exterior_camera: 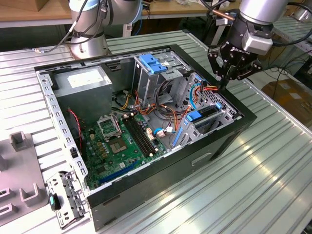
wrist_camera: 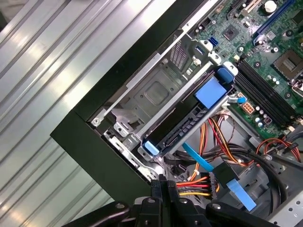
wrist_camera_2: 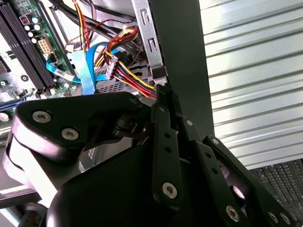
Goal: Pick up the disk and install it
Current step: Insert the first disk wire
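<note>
Ribbed aluminium makes up the surface (exterior_camera: 273, 185), and on it the open black computer case (exterior_camera: 161, 178) lies on its side. Reading the exterior view from its left, we pass the grey power-supply box (exterior_camera: 83, 80), then the green motherboard (exterior_camera: 119, 146), then the blue latch (exterior_camera: 152, 63) atop the tall metal cage. Next comes the disk (exterior_camera: 204, 113). It stands on edge inside the small drive cage at the case's corner, on the exterior view's right, its dark body framed by the blue bracket. Last come the fingers (exterior_camera: 224, 84), hanging just over the case rim at a red, yellow and orange cable bundle (exterior_camera: 209, 90). In both wrist views the fingers (wrist_camera_2: 163, 92) (wrist_camera: 164, 182) are nearly closed with the cable bundle between them, so we judge them to be holding it. The relation that matters: in the exterior view the disk lies near the fingers, at about 7 o'clock from them and lower, apart from them. Its long axis runs roughly from 8 o'clock to 2 o'clock, along the case's edge. In the first wrist view the disk (wrist_camera: 182, 130) appears as a dark slab lying lengthwise in its slot. We judge it already seated in the cage rather than lying loose.
</note>
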Robot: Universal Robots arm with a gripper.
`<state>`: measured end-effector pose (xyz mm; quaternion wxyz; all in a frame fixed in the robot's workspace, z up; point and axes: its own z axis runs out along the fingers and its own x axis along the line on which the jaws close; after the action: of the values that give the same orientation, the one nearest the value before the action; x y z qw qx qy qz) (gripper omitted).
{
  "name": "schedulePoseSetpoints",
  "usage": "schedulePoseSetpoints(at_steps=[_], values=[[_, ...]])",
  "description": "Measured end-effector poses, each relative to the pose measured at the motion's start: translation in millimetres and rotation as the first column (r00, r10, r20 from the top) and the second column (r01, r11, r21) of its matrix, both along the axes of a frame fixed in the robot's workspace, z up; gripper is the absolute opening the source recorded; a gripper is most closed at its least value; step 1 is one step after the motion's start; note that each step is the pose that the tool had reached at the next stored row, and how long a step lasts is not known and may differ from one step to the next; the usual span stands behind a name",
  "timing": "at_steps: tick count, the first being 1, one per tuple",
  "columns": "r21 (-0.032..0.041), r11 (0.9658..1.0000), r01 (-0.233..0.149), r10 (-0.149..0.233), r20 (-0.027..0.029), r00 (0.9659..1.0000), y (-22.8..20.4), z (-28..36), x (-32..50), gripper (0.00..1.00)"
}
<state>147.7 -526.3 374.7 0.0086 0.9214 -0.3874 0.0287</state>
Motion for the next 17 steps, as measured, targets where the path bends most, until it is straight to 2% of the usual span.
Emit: schedulePoseSetpoints(at_steps=[3,4,6,8,11,12,14,15,17], values=[[0.0001,0.9998,0.019,-0.019,0.0000,0.9998,0.0,-0.1,-0.9,0.16],[0.0001,0.9988,0.049,-0.049,0.0000,0.9988,0.0,-0.3,-1.0,0.16],[0.0001,0.9964,0.085,-0.085,0.0000,0.9964,0.0,-0.4,-1.0,0.16],[0.0000,0.9911,0.133,-0.133,0.0000,0.9911,0.0,-0.7,-1.0,0.16],[0.0000,0.9835,0.181,-0.181,0.0000,0.9835,0.0,-0.9,-1.0,0.16],[0.0000,0.9800,0.199,-0.199,0.0000,0.9800,0.0,-1.0,-1.0,0.16],[0.0000,0.9693,0.246,-0.246,0.0000,0.9693,0.0,-1.2,-1.0,0.16],[0.0000,0.9653,0.261,-0.261,0.0000,0.9653,0.0,-1.3,-1.0,0.16],[0.0000,0.9522,0.305,-0.305,0.0000,0.9522,0.0,-1.6,-1.0,0.16]])
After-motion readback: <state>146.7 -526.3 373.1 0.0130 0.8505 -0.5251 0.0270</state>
